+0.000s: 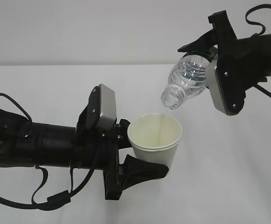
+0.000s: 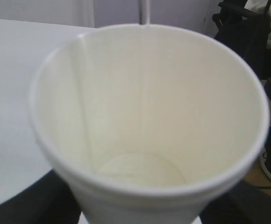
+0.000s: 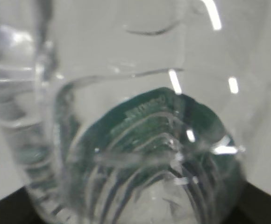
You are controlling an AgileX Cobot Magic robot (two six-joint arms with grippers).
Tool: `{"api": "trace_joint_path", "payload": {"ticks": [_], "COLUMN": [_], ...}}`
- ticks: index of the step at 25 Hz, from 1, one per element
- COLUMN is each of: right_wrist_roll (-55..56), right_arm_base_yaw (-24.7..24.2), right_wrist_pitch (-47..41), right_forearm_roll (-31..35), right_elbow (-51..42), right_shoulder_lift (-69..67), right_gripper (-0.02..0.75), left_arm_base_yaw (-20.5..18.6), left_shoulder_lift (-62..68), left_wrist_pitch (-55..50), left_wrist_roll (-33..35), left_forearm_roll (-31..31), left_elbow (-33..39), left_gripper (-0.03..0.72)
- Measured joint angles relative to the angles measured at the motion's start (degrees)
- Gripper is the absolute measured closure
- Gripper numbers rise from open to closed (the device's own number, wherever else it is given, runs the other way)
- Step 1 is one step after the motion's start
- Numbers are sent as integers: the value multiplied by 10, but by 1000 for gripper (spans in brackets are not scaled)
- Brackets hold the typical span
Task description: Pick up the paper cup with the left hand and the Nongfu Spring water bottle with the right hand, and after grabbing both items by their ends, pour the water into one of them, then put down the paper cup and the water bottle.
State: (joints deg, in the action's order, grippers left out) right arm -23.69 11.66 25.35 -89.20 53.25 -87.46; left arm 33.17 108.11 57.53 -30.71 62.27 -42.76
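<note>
My left gripper is shut on the lower part of the white paper cup and holds it upright above the table. My right gripper is shut on the base end of the clear Nongfu Spring water bottle. The bottle is tilted, its open neck down and to the left, just over the cup's rim. A thin stream of water falls into the cup. The left wrist view looks into the cup, with a little water at its bottom. The right wrist view is filled by the bottle and its green label.
A white table lies below both arms, with a pale wall behind. The left arm's black cables hang low near the front edge. Beyond the table's edge, dark equipment shows in the left wrist view.
</note>
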Motion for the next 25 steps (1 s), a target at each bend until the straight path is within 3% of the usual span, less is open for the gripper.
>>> {"api": "trace_joint_path", "payload": {"ticks": [25], "right_wrist_roll": [-10], "right_arm_base_yaw": [0], "right_wrist_pitch": [0], "right_forearm_roll": [0], "right_elbow": [0], "right_shoulder_lift": [0], "right_gripper": [246], "left_arm_base_yaw": [0], "left_shoulder_lift": [0], "left_wrist_pitch": [-1], "left_wrist_roll": [0], "left_forearm_roll": [-1], "left_elbow": [0], "left_gripper": [207]}}
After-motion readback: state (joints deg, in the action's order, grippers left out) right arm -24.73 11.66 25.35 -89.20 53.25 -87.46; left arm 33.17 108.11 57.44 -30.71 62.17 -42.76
